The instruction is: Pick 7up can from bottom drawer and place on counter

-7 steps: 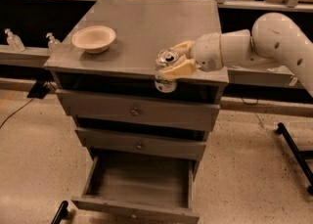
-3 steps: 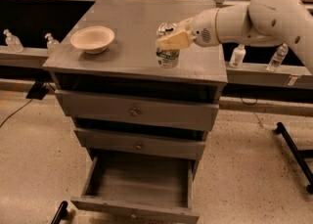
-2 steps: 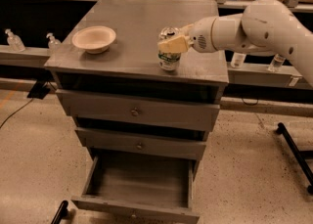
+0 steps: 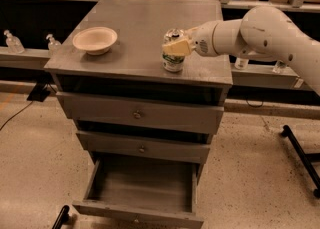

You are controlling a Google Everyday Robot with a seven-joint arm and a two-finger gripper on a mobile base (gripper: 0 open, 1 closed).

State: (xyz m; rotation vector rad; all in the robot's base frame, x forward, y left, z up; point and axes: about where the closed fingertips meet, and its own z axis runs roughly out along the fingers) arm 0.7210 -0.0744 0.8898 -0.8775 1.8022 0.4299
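Camera view: tool (image 4: pixel 176 47) opening around the upper part of the can (image 4: pixel 173 63). The can stands upright on the table (image 4: pixel 135 23), near the front right edge. A bowl (image 4: pixel 95 39) sits well apart on the left, and the bottom drawer (image 4: pixel 142 193) is pulled open.

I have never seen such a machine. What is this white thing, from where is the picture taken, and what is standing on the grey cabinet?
The white thing is a robot arm. One camera looks down at the cabinet's front. At the arm's end, the gripper, a two-finger clamp, is opening around the 7up can, which stands upright on the counter. A pale bowl sits further left in the picture, apart from the can. The bottom drawer is pulled open.
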